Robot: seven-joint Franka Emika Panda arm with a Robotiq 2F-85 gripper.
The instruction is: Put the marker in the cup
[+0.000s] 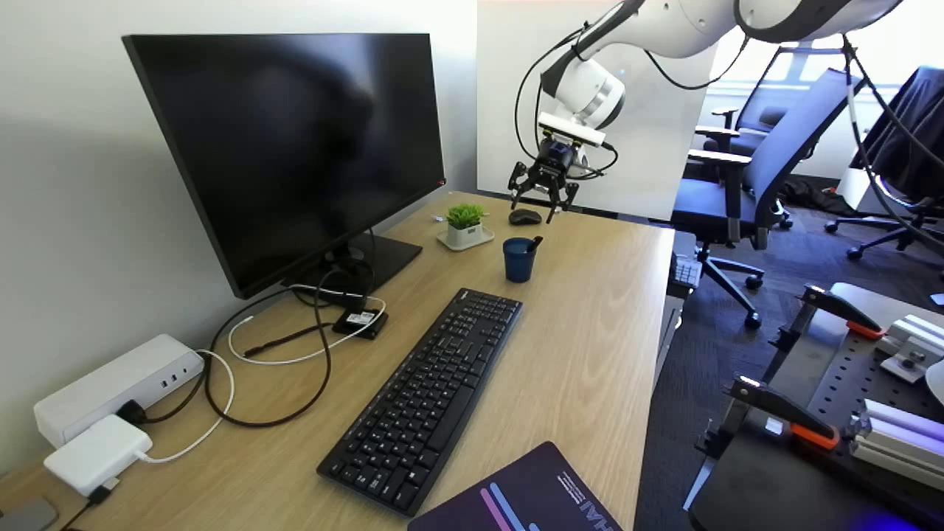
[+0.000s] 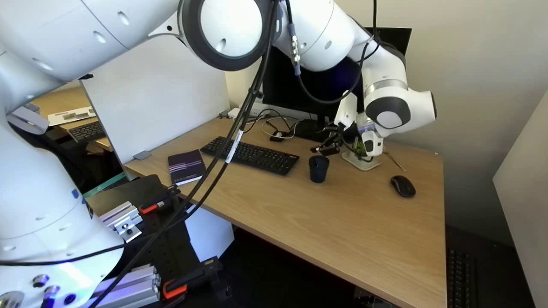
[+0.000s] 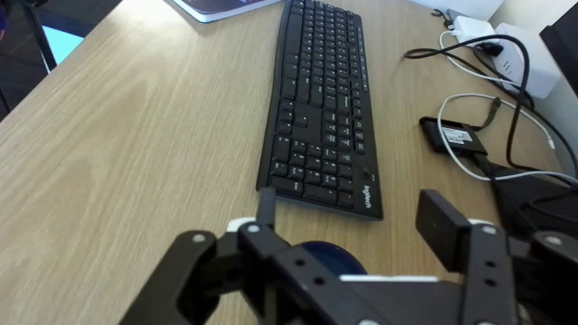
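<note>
While the hand (image 3: 347, 210) stands with fingers (image 3: 440, 225) spread low in the wrist view, the marker (image 1: 535, 243) leans inside the blue cup (image 1: 518, 265), its upper end above the rim, near the centre of an exterior view; to the cup's upper left, a white pot (image 1: 464, 236) holds a green plant (image 1: 464, 215).

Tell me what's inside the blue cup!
The marker leans in the cup, its dark end poking above the rim. The cup's side hides the marker's lower part and the bottom inside.
</note>
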